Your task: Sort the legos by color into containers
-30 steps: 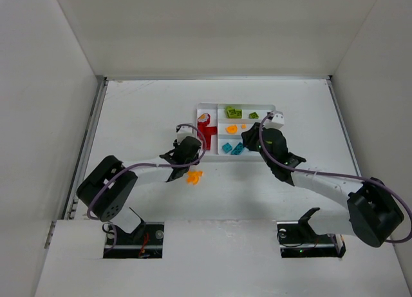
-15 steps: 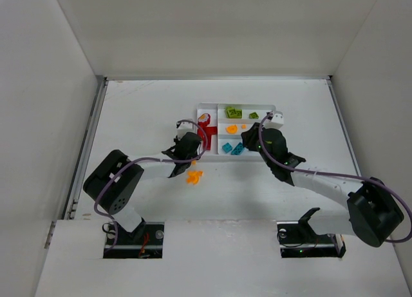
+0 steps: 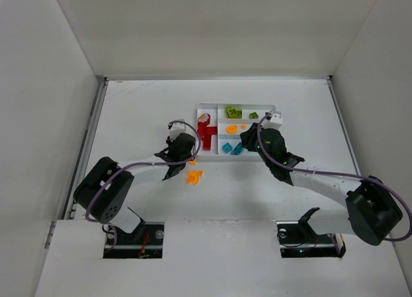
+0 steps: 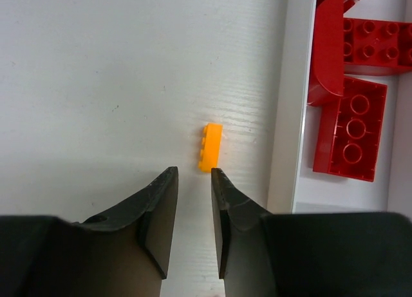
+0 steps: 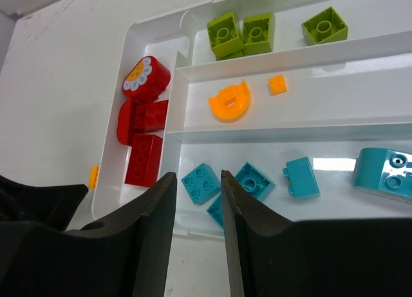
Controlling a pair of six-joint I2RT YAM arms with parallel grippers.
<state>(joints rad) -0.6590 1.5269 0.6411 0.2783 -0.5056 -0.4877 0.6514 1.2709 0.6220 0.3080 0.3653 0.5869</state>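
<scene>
The left gripper (image 4: 193, 174) has its jaws narrow with nothing between them. The small orange lego (image 4: 210, 147) lies on the table (image 4: 96, 84) just ahead of its fingertips, a little to the right, close beside the outer wall of the white tray (image 4: 286, 116). The right gripper (image 5: 197, 178), also narrow and empty, hangs over the tray's near edge by the teal legos (image 5: 200, 183).

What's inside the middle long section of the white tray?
Two orange pieces: a curved piece and a tiny square brick. The middle section's right end runs off the right wrist view, and from above the right arm covers it.
</scene>
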